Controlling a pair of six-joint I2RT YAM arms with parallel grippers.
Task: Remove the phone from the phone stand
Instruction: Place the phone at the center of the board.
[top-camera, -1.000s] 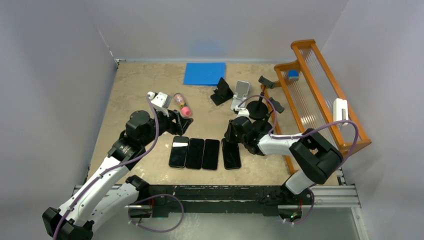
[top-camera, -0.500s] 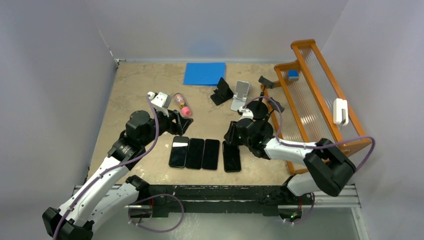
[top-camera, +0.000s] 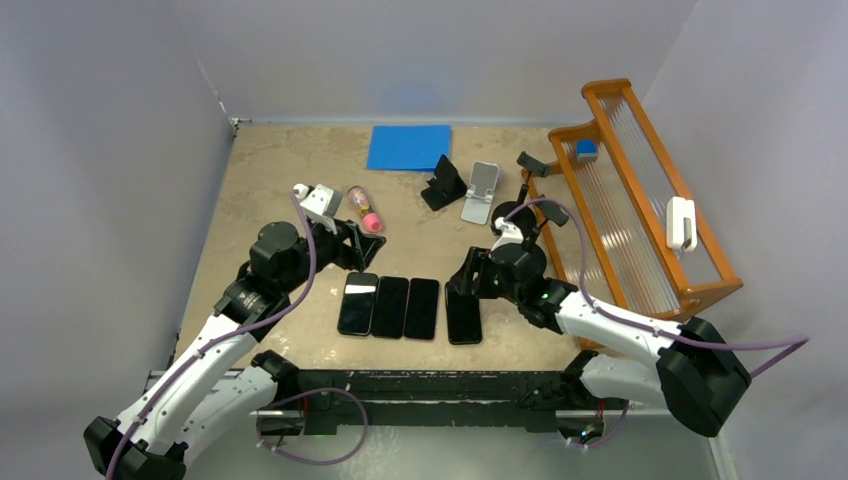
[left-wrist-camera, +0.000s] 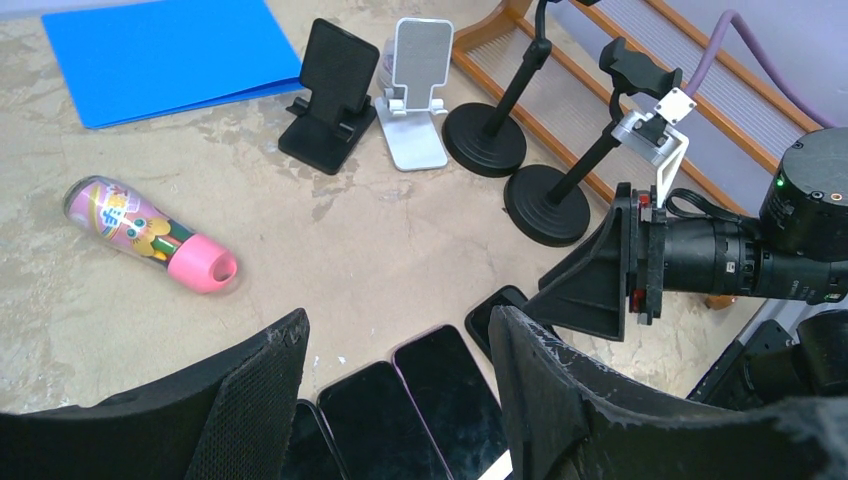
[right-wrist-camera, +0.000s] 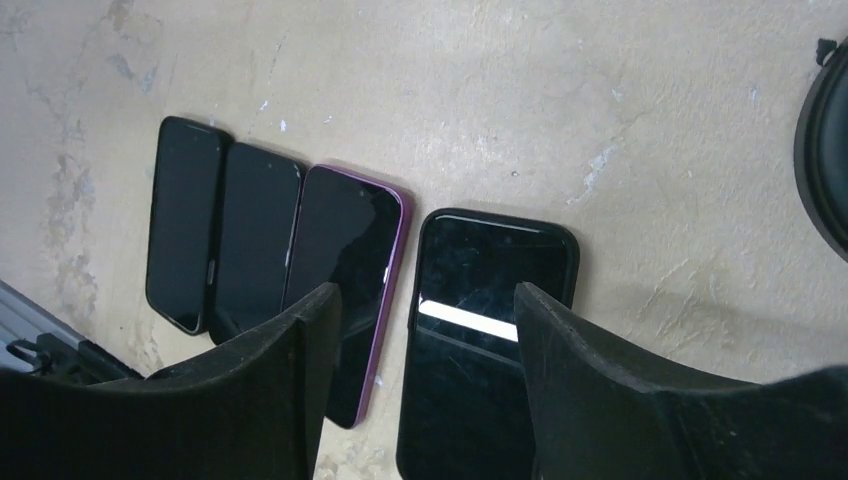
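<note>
On the table (top-camera: 280, 170), near its front edge, the black-cased phone (right-wrist-camera: 490, 300) is seen lying flat, screen up, at the right end of a row of four. The black stand (left-wrist-camera: 335, 95), the silver stand (left-wrist-camera: 415, 95) and the round-based holders (left-wrist-camera: 545, 200) are all seen empty, so the removal itself is judged done.

Just above the phone, the right gripper (right-wrist-camera: 422, 310) is held with its fingers spread and nothing between them; whether the tips touch the phone cannot be told. The left gripper (left-wrist-camera: 398, 335) is likewise spread and empty, near the left end of the row.

Trouble is expected chiefly from the withdrawal. If the right fingers are drawn away low or sideways rather than upward, the phone could be pushed against its purple-edged neighbour (right-wrist-camera: 345, 290), which lies just beside it, and the row disturbed. The right arm (top-camera: 610, 320) is placed near the holders, so one could be knocked over if it is swung back carelessly.
</note>
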